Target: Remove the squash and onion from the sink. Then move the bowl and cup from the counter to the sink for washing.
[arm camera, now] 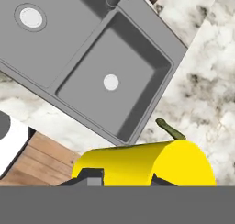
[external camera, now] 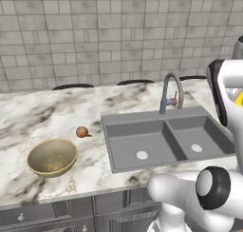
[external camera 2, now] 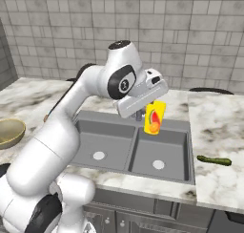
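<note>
The sink [external camera: 166,138] is lying with both grey basins bare, a white drain hole [external camera: 142,155] showing in each, and the gooseneck faucet [external camera: 170,91] is arching over the back rim. Above the right basin the tool [external camera 2: 153,113] is hanging clenched on the cup [external camera 2: 155,117], gripping the bright yellow cylinder with its printed side facing the right base camera: a red and orange fruit picture, no readable writing. In the hand view the cup [arm camera: 151,165] is sitting between the dark finger tips. The bowl [external camera: 52,156] is resting empty on the marble bench [external camera: 42,114] left of the sink, and the onion [external camera: 82,131] is sitting just beyond its rim, apart from it. The squash [external camera 2: 214,160] is lying on the bench to the right of the sink, close to its edge. The white arm is crossing over the left basin in the right base view.
</note>
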Robot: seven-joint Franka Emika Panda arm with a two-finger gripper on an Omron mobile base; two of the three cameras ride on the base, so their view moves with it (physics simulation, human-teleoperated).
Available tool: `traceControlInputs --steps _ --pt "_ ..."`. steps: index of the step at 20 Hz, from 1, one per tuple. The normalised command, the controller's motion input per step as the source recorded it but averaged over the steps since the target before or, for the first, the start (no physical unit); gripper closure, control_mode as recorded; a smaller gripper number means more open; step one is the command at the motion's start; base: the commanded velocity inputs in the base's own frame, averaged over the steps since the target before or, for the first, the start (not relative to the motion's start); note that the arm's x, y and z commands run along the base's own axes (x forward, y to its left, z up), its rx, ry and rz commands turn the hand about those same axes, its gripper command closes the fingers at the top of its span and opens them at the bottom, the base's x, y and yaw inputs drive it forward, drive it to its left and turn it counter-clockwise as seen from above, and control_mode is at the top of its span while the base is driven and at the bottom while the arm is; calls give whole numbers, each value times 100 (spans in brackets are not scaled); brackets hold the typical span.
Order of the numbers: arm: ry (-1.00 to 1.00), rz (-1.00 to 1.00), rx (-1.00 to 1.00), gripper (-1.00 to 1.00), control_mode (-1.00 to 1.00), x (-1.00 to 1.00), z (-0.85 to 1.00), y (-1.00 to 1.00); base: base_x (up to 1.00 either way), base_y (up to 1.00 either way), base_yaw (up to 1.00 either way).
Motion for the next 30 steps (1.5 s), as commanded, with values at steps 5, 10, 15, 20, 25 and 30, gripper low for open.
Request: traceControlInputs --steps 5,10,15,20,25,30 --pt "-13 0 0 100 -100 -5 0 46 0 0 0" --pt "-3 0 0 100 -100 -2 0 44 0 0 0" --pt "0 0 0 100 -100 -1 0 45 0 0 0" --pt "0 0 0 100 -100 -4 0 43 0 0 0" --pt "0 0 1 100 -100 -6 -1 45 0 0 0" --pt "0 0 2 100 -100 -5 -4 44 0 0 0"
